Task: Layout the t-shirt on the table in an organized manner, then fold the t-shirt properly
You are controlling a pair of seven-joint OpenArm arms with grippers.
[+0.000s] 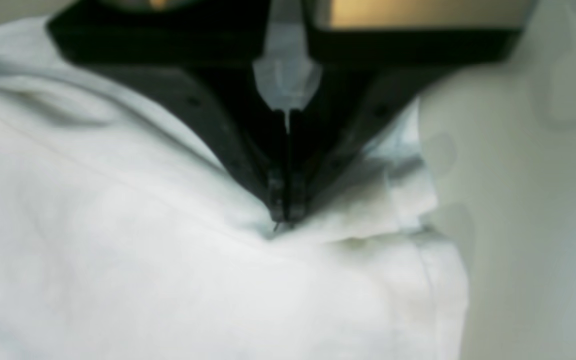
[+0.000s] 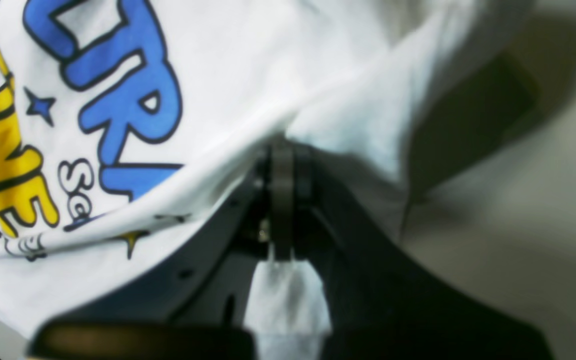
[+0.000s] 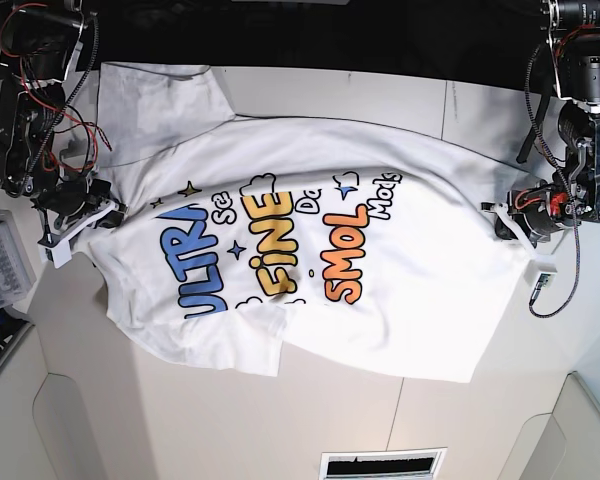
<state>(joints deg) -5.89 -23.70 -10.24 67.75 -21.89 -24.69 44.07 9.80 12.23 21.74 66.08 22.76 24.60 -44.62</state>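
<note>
where the t-shirt [image 3: 310,260] lies print-up across the centre of the table [image 3: 320,420], the left gripper [image 1: 285,217] at frame right is fully closed, pinching the cloth edge. the right gripper [image 2: 282,150] at frame left is likewise clamped on the opposite edge. one sleeve reaches the upper left. bare tabletop lies along the lower frame and behind the shirt's upper edge.
</note>
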